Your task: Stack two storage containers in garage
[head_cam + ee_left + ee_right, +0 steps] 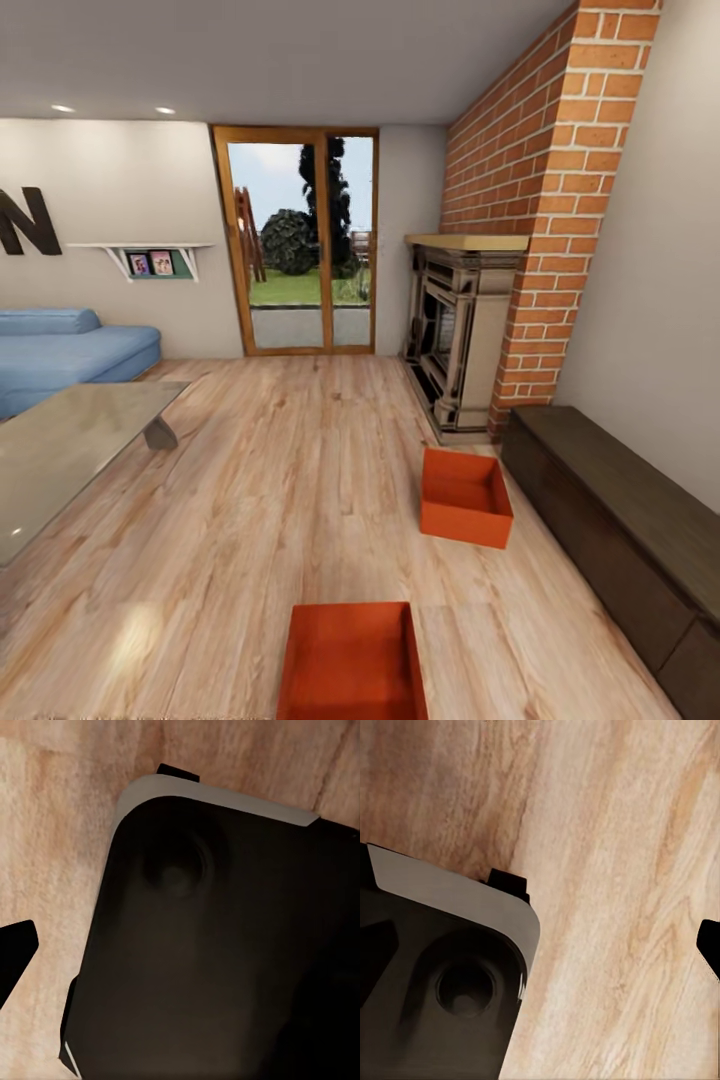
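Note:
Two orange-red storage containers rest on the living room's light wood plank floor (pixel 270 470) in the head view. The nearer container (pixel 352 660) lies straight ahead at the picture's lower edge, its open inside facing up. The farther container (pixel 465 497) sits ahead to the right, in front of the brick fireplace and left of the dark low cabinet. Both look empty. My left gripper (pixel 180 952) hangs over the robot's dark base, one black fingertip (pixel 16 951) showing at the frame's edge. My right gripper (pixel 540 945) hangs above bare planks, with one fingertip (pixel 711 945) at the edge and nothing between the fingers.
A glass-topped table (pixel 70 450) stands at the left with a blue sofa (pixel 60 350) behind it. The red brick fireplace (pixel 470 330) and dark low cabinet (pixel 620 530) line the right wall. A glazed patio door (pixel 300 240) is at the back. The robot's dark base (pixel 442 975) is below both wrists.

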Robot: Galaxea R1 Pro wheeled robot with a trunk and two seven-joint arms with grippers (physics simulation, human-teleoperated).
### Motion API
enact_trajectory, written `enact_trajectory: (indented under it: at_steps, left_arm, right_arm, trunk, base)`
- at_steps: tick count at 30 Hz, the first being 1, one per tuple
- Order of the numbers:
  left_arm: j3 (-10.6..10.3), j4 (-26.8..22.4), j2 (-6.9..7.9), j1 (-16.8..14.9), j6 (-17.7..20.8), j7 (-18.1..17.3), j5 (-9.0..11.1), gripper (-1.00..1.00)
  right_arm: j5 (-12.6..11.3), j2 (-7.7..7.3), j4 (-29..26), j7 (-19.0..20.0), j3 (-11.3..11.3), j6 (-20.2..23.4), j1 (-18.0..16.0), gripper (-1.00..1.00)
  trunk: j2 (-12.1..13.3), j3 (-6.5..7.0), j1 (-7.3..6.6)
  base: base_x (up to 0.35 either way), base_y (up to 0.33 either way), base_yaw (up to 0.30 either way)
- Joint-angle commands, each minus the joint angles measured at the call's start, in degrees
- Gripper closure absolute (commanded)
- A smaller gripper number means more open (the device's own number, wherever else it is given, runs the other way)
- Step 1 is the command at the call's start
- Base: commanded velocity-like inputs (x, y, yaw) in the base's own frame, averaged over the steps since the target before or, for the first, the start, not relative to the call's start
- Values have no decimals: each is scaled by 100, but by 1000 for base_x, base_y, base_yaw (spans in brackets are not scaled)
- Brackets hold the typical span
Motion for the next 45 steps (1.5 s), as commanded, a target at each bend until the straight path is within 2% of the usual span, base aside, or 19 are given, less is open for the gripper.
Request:
enact_trajectory:
  at_steps: [1,27,40,45]
  left_arm:
    - [0,-2,-1,-1,-12,3,23,-100]
    - [7,-2,-14,-1,-13,9,23,-100]
    - [9,-2,-11,-1,-9,12,32,-100]
    - [9,-2,-8,-1,-13,11,32,-100]
  right_arm:
    - [58,-1,17,-34,3,-25,-7,-100]
    - [86,-5,17,-25,21,-24,-7,-100]
    - [63,2,17,-32,12,-20,-6,-100]
    - [53,-3,17,-34,0,-33,-7,-100]
  trunk:
    - [-3,-5,0]
    - [-3,-5,0]
    - [-3,-5,0]
    - [-3,-5,0]
  base:
    - [7,-5,234]
    - [0,0,18]
    - [-51,-76,3]
    - [-1,-1,214]
